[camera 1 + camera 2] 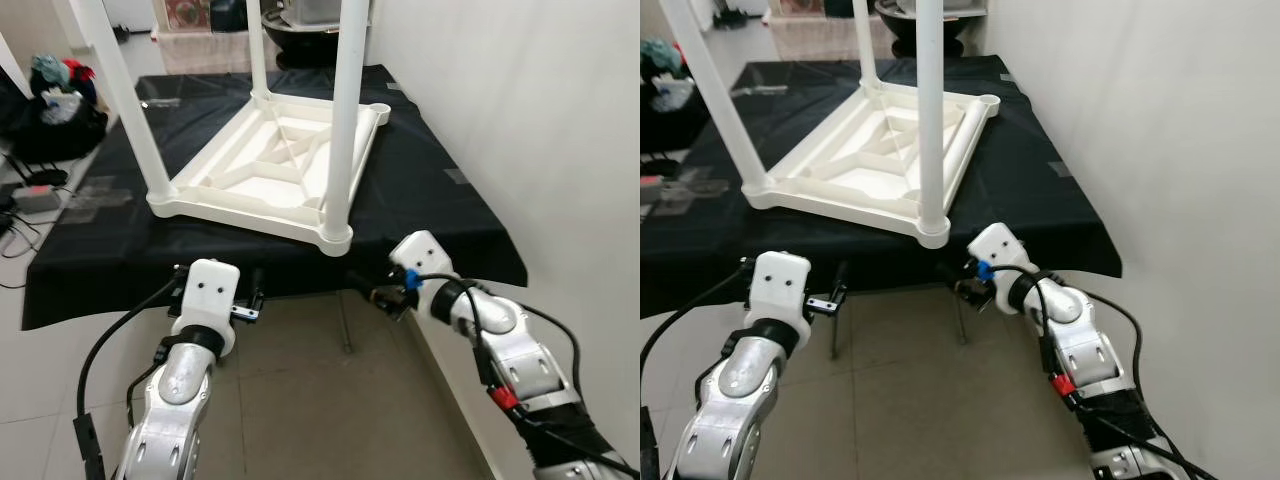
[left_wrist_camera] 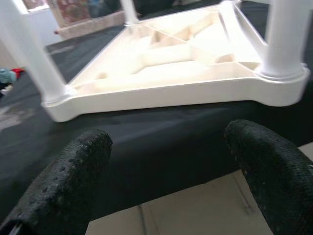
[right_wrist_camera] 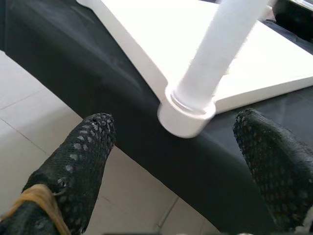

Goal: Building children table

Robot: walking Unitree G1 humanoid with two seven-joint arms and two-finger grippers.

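A white plastic children's table lies upside down on a black-covered table. Three white legs stand up from its corners: one at the front left, one at the front right and one at the back. The far right corner socket holds no leg. My left gripper hangs open just in front of the black table's front edge, with nothing between its fingers. My right gripper is open too, just in front of the front right leg's corner and apart from it.
A white wall runs close along the right side. Bags and clutter and cables lie on the floor at the left. Tiled floor lies beneath my arms. A dark object stands behind the table.
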